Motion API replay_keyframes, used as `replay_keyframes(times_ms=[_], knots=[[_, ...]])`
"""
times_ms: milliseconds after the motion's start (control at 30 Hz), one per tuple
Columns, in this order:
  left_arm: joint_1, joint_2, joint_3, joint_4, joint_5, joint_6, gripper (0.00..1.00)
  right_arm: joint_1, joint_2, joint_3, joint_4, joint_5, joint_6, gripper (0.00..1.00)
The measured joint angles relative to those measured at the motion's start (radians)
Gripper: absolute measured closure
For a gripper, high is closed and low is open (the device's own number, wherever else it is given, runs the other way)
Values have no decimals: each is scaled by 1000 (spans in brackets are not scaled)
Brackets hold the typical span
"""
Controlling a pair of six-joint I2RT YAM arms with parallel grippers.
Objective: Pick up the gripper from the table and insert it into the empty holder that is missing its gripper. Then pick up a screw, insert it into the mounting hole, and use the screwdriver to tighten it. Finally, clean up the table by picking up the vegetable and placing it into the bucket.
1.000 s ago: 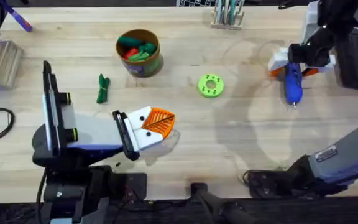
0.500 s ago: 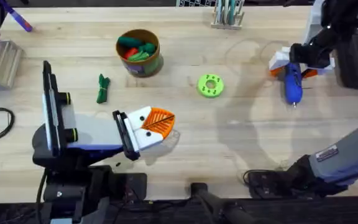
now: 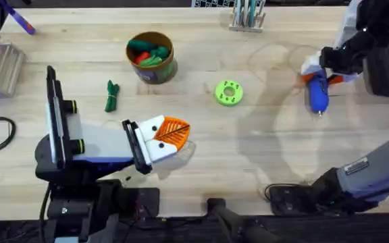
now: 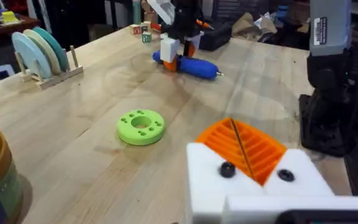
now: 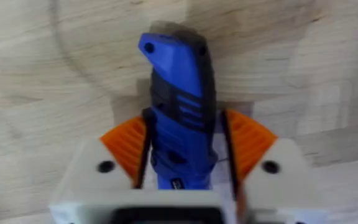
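Screwdriver [image 3: 317, 92]: blue, on the tabletop [image 3: 262, 155] at the far right, silver tip pointing toward the near edge; in the right wrist view its body runs up between the orange pads.
Tabletop: pale wood, carrying everything below.
Left end effector [image 3: 169, 135]: low over the near-left of the tabletop, white mounts and orange ribbed fingers [image 4: 244, 144] pressed together with nothing between them (two dark screw heads show on the mounts in the left wrist view).
Right end effector [image 3: 319, 69]: at the far right, its orange pads [image 5: 127, 147] clamped on the screwdriver's rear half.
Bucket [image 3: 150, 57]: tan-rimmed tub toward the far left-centre, holding red and green toy pieces.
Lime-green disc [image 3: 228, 92]: flat on the tabletop between the bucket and the screwdriver, well apart from both.
Vegetable [image 3: 111, 96]: slender, dark green, lying on the tabletop just left of the bucket and nearer, not touching it.
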Motion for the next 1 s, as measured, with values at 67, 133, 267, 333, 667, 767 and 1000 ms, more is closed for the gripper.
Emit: replay_keyframes(times_ms=[67, 133, 267, 333, 667, 767, 1000], knots=[[0, 0, 0, 0, 0, 0, 996, -3, 0, 0, 1, 2, 0, 643], [0, 0, 0, 0, 0, 0, 996, -5, 2, 0, 2, 3, -2, 902], [0, 0, 0, 0, 0, 0, 996, -5, 5, 0, 2, 0, 5, 976], [0, 0, 0, 0, 0, 0, 996, -5, 5, 0, 2, 0, 5, 976], [0, 0, 0, 0, 0, 0, 996, -5, 5, 4, -4, -26, 9, 976], [0, 0, 0, 0, 0, 0, 996, -5, 1, 13, -14, -77, 10, 976], [0, 0, 0, 0, 0, 0, 996, 24, -155, 77, -20, -160, 25, 976]])
